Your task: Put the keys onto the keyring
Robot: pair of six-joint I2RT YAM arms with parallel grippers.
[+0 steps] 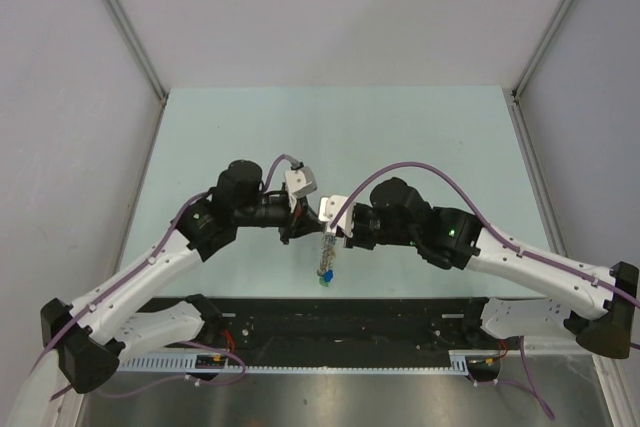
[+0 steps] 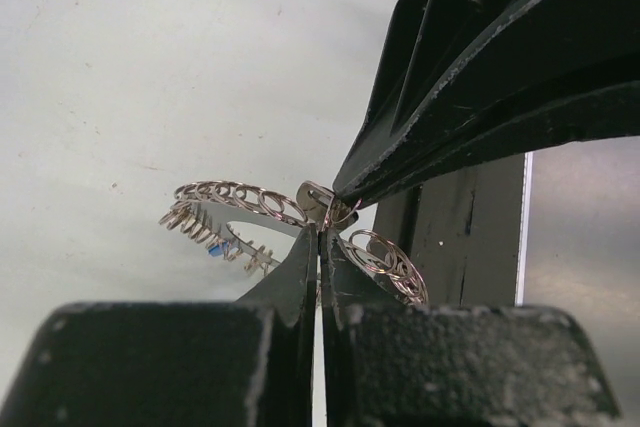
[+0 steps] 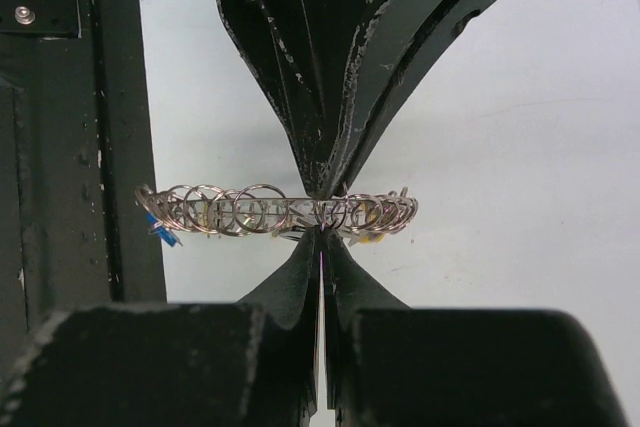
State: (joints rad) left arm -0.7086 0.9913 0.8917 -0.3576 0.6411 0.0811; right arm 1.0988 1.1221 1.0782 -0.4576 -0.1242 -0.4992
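The keyring [image 1: 326,255] is a grey coiled loop hanging edge-on between both grippers above the table's near middle. Blue and green key heads [image 1: 325,279] dangle at its lower end. My left gripper [image 1: 308,219] is shut on the ring's upper part; in the left wrist view its tips [image 2: 320,237] pinch the keyring [image 2: 240,195], with a blue key [image 2: 215,250] hanging from it. My right gripper [image 1: 338,224] is shut on the same spot from the other side; its tips [image 3: 322,232] meet the keyring [image 3: 225,209], which carries a blue key [image 3: 160,232] and a yellow key [image 3: 365,237].
The pale green table [image 1: 400,137] is boxed in by grey walls left, right and behind. A black strip [image 1: 350,317] with cable tracks runs along the near edge, just below the hanging ring.
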